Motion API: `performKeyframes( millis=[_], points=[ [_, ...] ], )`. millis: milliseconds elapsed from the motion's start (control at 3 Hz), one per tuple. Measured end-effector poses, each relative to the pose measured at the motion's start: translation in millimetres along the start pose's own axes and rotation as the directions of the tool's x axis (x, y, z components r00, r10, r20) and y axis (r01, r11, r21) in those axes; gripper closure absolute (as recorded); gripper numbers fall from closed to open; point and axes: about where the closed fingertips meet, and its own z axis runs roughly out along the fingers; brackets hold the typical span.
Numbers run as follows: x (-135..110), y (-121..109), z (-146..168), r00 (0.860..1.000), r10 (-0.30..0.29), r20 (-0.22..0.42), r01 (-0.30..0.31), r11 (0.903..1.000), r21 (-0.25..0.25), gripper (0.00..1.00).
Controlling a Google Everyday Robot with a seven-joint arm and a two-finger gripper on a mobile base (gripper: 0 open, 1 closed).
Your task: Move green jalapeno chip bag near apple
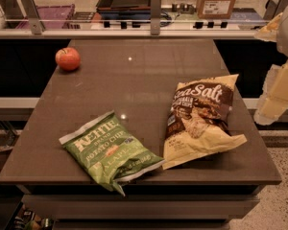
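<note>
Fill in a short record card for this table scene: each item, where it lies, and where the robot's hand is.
table: dark brown top
green jalapeno chip bag: front left, lying flat
Sea Salt chip bag: front right, beside the green bag
apple: far left corner, apart from both bags
hand: right edge of view, beyond the table's side, away from all items
task status: bag not yet near apple

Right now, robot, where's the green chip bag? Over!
Gripper at right edge, off the table. Green jalapeno chip bag at front, far from apple. Sea Salt bag beside it, not blocking.
</note>
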Motion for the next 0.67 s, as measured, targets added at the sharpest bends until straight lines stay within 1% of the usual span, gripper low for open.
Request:
performKeyframes(
  millis=[333,667],
  points=[
    [-4,1,-1,1.0,-0.002,0.005,0.002,1.0,0.009,0.0],
    [-20,10,3,0.998,0.024,0.063,-0.024,0.9997,-0.003,0.0]
  ],
)
